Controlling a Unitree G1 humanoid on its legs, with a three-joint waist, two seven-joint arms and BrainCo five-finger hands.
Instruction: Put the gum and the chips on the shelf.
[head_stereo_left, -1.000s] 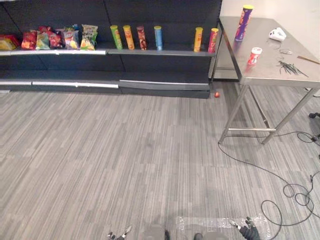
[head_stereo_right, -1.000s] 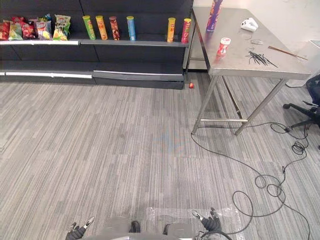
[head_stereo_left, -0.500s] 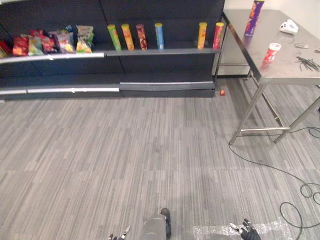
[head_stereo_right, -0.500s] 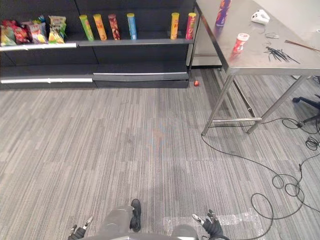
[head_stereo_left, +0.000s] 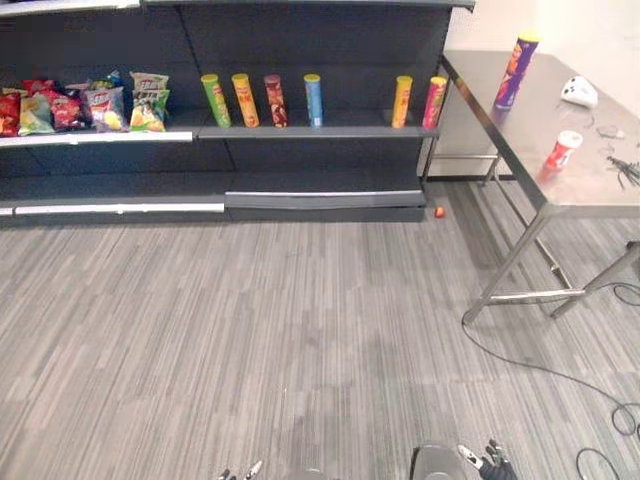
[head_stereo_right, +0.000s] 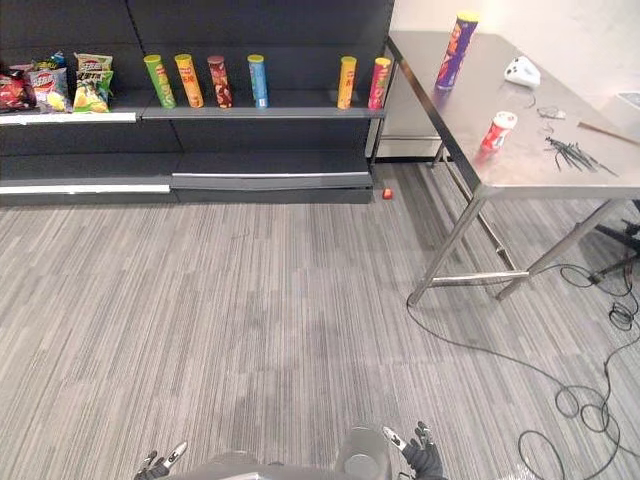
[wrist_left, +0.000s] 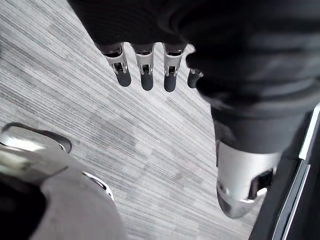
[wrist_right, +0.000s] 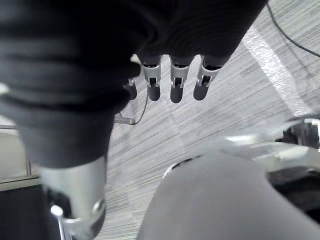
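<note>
Two things of the task, both on the steel table (head_stereo_right: 465, 110) at the robot's right: a tall purple tube (head_stereo_right: 452, 50), prob. the chips, stands upright at the far end, and a small red-white canister (head_stereo_right: 497, 131), prob. the gum, stands nearer the front edge, well apart from the tube. Neither is picked up yet, so I judge the step is the very beginning: approach to the table, w/ nothing carried.

Left hand (wrist_left: 146, 70) hangs low beside the body, fingers (wrist_left: 170, 80) straight and relaxed, thumb apart, only floor past them; it holds and touches nothing. Right hand (wrist_right: 171, 82) is the same: fingers (wrist_right: 152, 85) released, pointing to the floor, empty.

Next move, in my opinion: walk fwd and to the right until the table edge is in reach, then raise the right hand to the canister or the tube. After that, carry it to the dark shelf (head_stereo_right: 300, 108), where a row of tubes (head_stereo_right: 215, 82) stands w/ a free gap between the blue one and the yellow one, and chip bags (head_stereo_right: 90, 80) sit at the left end. The table is far from the hands for now, so no grasp is possible from here
</note>
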